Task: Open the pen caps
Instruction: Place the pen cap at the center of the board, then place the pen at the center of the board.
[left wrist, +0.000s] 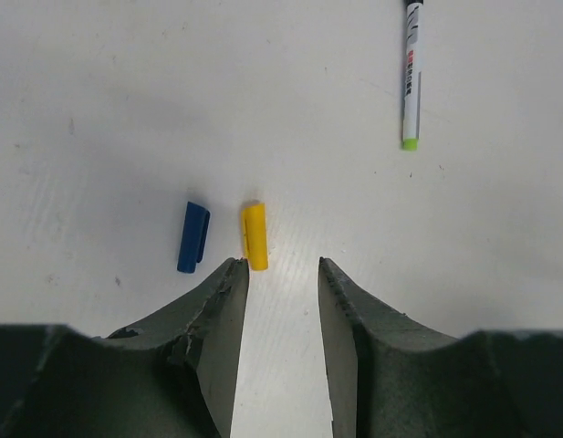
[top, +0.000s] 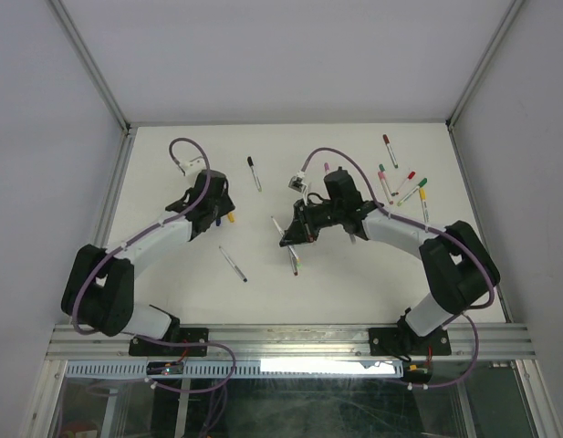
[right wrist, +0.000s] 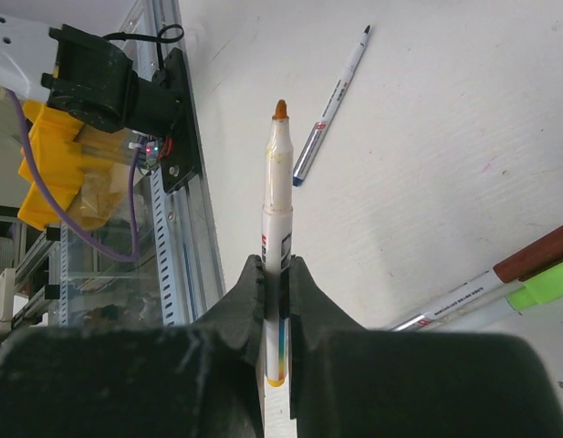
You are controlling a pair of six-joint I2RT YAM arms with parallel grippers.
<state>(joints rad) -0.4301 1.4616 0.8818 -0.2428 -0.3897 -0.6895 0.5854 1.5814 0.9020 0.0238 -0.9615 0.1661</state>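
Right gripper (right wrist: pixel 276 270) clamps orange-tipped pen (right wrist: pixel 278 182), label (right wrist: pixel 275 245) illegible; loose yellow cap (left wrist: pixel 255 235)

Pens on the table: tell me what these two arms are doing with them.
The right gripper is clamped on an orange-tipped pen, its cap off and the tip bare. The left gripper hangs open just above the table, with a yellow cap and a blue cap lying loose by its fingertips. More pens with caps on lie at the far right of the table.
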